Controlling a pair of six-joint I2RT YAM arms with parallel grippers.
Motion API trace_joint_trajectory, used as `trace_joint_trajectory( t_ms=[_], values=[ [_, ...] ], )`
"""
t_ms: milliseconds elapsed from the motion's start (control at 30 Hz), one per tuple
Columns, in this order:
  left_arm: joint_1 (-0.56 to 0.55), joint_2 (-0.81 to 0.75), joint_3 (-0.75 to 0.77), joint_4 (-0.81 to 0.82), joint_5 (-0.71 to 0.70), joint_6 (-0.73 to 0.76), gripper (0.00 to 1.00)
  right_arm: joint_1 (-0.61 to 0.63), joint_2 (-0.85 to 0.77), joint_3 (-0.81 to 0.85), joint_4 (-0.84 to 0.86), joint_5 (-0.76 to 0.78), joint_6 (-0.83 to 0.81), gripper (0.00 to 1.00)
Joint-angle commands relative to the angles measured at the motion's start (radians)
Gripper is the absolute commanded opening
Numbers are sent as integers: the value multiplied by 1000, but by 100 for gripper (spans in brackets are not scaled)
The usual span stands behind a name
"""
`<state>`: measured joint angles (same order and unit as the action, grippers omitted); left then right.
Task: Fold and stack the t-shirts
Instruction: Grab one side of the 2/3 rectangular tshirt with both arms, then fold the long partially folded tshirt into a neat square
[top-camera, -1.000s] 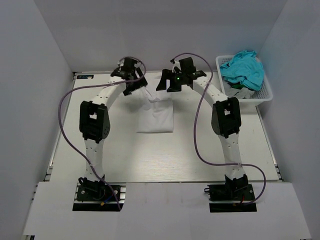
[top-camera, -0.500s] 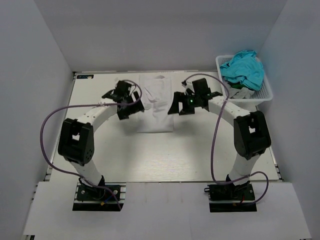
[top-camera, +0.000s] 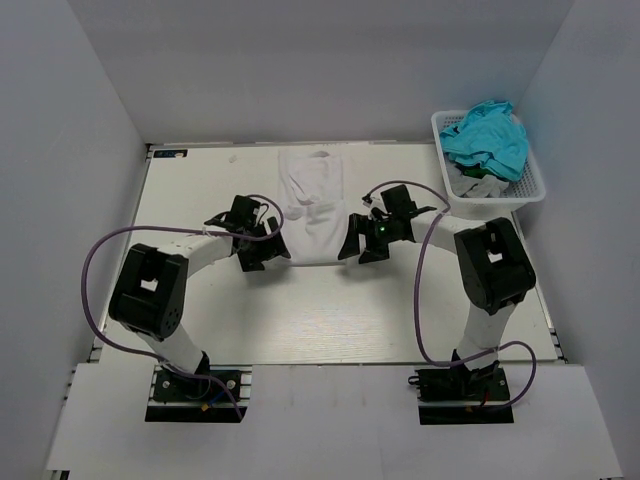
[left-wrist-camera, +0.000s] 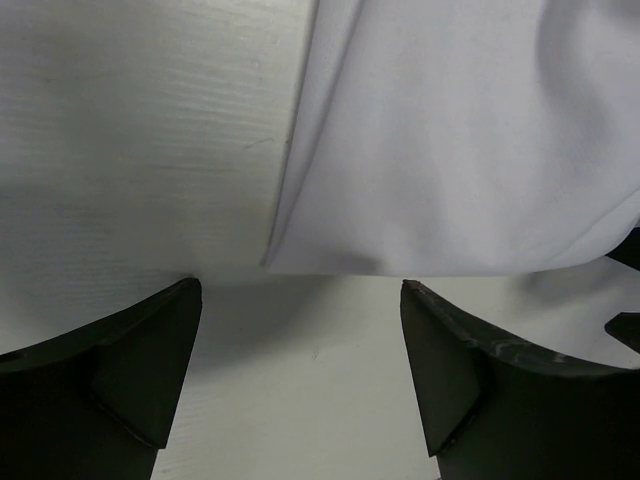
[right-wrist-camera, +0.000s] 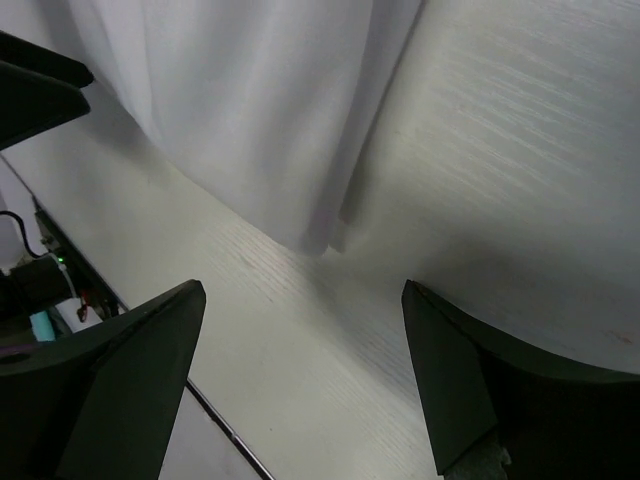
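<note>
Top view: one white t-shirt (top-camera: 312, 205) is laid out at upper centre of a pale wood-grain table (top-camera: 330, 310), boxed in by grey walls (top-camera: 300, 70). One basket (top-camera: 530, 195) (teal cloth (top-camera: 487, 135) piled in it) is seen upper right. The left gripper (top-camera: 262, 250) and right gripper (top-camera: 366, 245) are closing in on the shirt's lower corners.

Left wrist view: fingers (left-wrist-camera: 130, 360) are spread with nothing between them, shirt corner upper right.

Right wrist view: same deal, shirt upper left.

Top view bright and even, lit softly from overhead; only faint, diffuse shadows lie on the desk (top-camera: 320, 320) beneath the arms; the white t-shirt (top-camera: 315, 205) nearly washes out against it. Wrist views dimmer; the left pincer (left-wrist-camera: 300, 288) and right pincer (right-wrist-camera: 305, 290) show as dark, soft-focus silhouettes, grey shadow pooling on the desk between their fingers; cloth folds are sharp.
</note>
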<state>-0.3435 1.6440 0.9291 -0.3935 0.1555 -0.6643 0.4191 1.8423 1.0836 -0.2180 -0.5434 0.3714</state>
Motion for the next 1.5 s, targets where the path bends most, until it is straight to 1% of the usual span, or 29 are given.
trace_joint_trajectory(
  t_ms=[0, 33, 100, 133, 200, 233, 267, 333, 367, 400, 467, 567, 667, 733, 767, 800, 833, 867, 933, 967, 1000, 1033, 1100, 1167, 1200, 1267, 1367, 1433, 1467],
  values=[
    [-5, 23, -9, 71, 22, 9, 89, 18, 61, 24, 54, -53, 15, 85],
    [-5, 36, -9, 62, 32, 9, 87, 21, 73, 29, 61, -64, 18, 80],
    [-5, 56, -9, 79, 42, 9, 77, 32, 113, 38, 63, -78, 20, 75],
    [-5, 69, -9, 79, 62, 9, 67, 36, 118, 44, 60, -75, 23, 71],
    [-5, 83, -9, 79, 62, 9, 56, 38, 136, 47, 57, -66, 23, 63],
    [-14, 83, -9, 70, 62, 9, 48, 43, 136, 44, 60, -63, 26, 52],
    [-14, 83, -9, 70, 53, 9, 42, 43, 135, 38, 65, -55, 27, 47],
    [-14, 73, -19, 70, 44, 9, 25, 49, 126, 24, 78, -43, 50, 37],
    [-14, 73, -35, 70, 44, 9, 9, 50, 126, 10, 86, -43, 60, 27],
    [-14, 60, -44, 70, 44, 9, 1, 47, 118, 6, 94, -46, 66, 21],
    [-14, 46, -58, 82, 30, 0, 0, 52, 104, -16, 101, -38, 69, 7],
    [-14, 8, -87, 110, 21, 0, 0, 50, 64, -53, 124, -3, 60, 0],
    [-14, -41, -87, 63, 47, 0, 0, 52, 23, -59, 103, -1, 34, 0],
    [-25, -123, -98, 27, 74, 0, 0, 60, -24, -62, 23, -9, -4, 0],
    [-25, -157, -107, -16, 88, -15, 0, 67, -102, -71, -3, -16, -23, 0],
    [-25, -194, -107, -48, 88, -27, 0, 69, -129, -86, -74, -13, -29, 0],
    [-37, -232, -107, -80, 88, -27, 0, 70, -161, -91, -102, -13, -31, 0],
    [-37, -312, -107, -141, 79, -41, 0, 72, -251, -99, -151, -27, -35, 0],
    [-46, -386, -96, -200, 79, -41, 0, 75, -307, -108, -246, -26, -32, 0],
    [-46, -421, -96, -226, 69, -41, 0, 76, -368, -97, -271, -29, -26, 0],
    [-46, -482, -72, -267, 69, -50, 0, 69, -377, -76, -302, -32, -25, 0],
    [-46, -504, -62, -281, 69, -50, 0, 67, -393, -61, -375, -35, -28, 0],
    [-46, -550, -44, -307, 69, -61, 0, 69, -405, -13, -426, -68, -34, 0],
    [-46, -559, -32, -320, 82, -61, 0, 66, -408, 15, -428, -137, -40, 0],
    [-46, -559, -21, -329, 82, -61, 0, 64, -399, 22, -425, -209, -39, 0],
    [-46, -549, 6, -338, 91, -61, 0, 58, -385, 59, -425, -262, -31, 0],
    [-35, -535, 49, -354, 61, -70, 0, 47, -344, 108, -419, -294, -40, 0],
    [-25, -526, 80, -344, 9, -70, 0, 31, -325, 145, -422, -311, -35, 0],
    [-25, -526, 100, -344, -6, -70, 0, 27, -315, 148, -391, -325, -32, 0]
  ],
)
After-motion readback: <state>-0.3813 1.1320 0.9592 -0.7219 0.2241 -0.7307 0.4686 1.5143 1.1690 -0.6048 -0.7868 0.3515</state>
